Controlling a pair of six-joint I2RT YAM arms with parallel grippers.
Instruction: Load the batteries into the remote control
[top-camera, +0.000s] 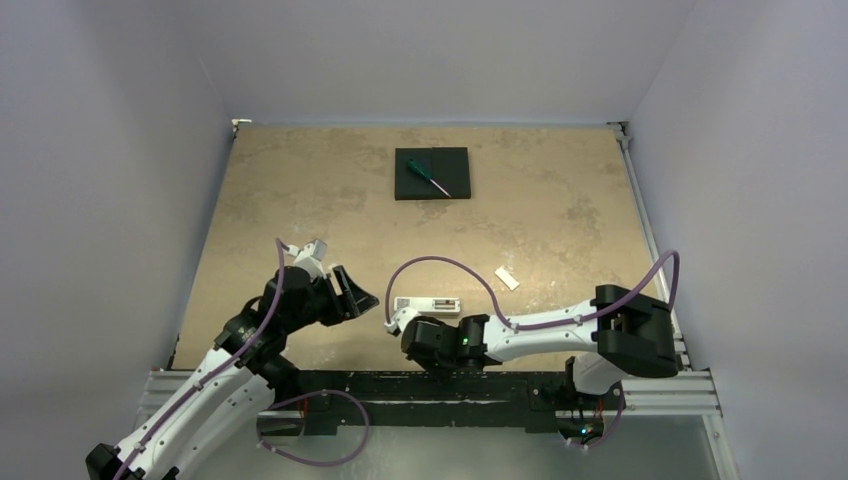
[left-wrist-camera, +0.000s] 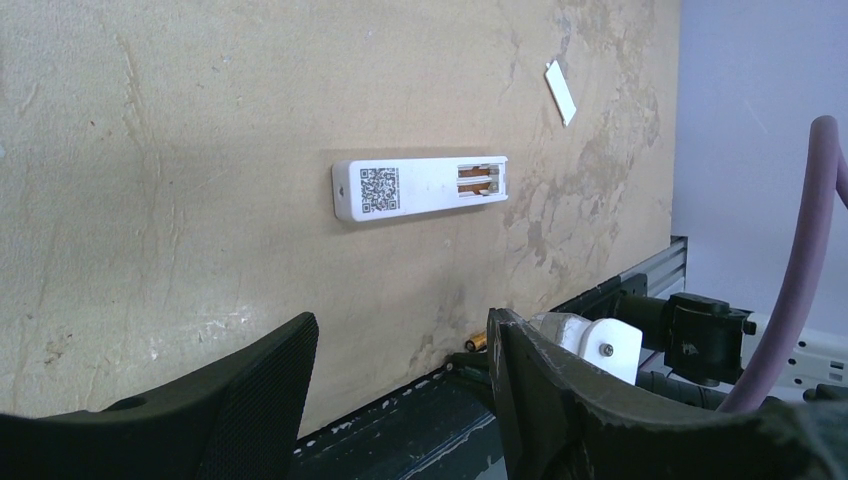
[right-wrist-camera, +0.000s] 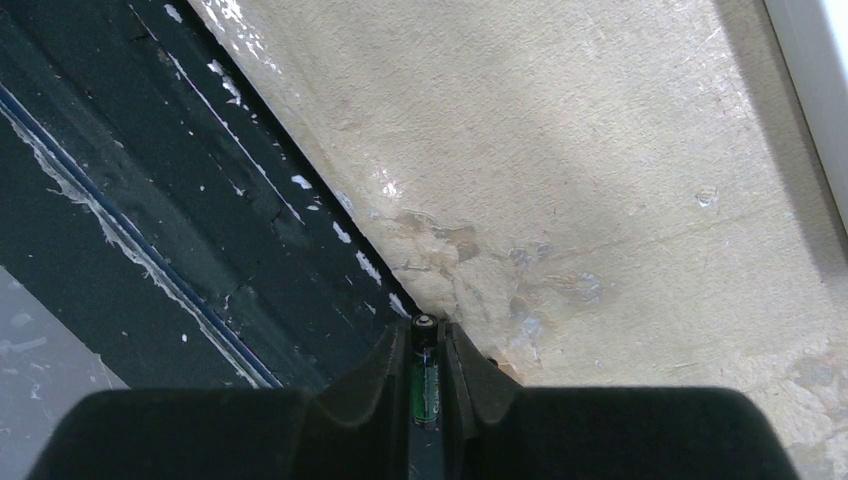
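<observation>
Tan, scuffed tabletop (top-camera: 300, 200) in a pale-walled booth, nothing fancy. The battery (right-wrist-camera: 423, 375) is pinched in the right gripper (right-wrist-camera: 423, 330), jaws narrow, the cell lying lengthwise in the gap with its end poking out at the tips. That's right at the near edge of the table, where the wood meets the black rail (right-wrist-camera: 200, 250). The remote control (top-camera: 428, 304) lies just beyond, back side up with the QR sticker showing and the battery bay (left-wrist-camera: 478, 183) open at one end. Something coppery shows in both slots, can't tell if it's cells or just contacts. The left gripper (left-wrist-camera: 400, 340) hangs near it, jaws wide, holding nothing.

My worries: held lengthwise like that, the cell could slide out on the lift and roll off onto the rail. It also needs turning to lie flat in the bay. And nothing steadies the remote, so pressing in might just shove it away. The cover strip (top-camera: 507, 278) and the screwdriver (top-camera: 430, 178) on its black pad (top-camera: 455, 160) are well apart from all this
</observation>
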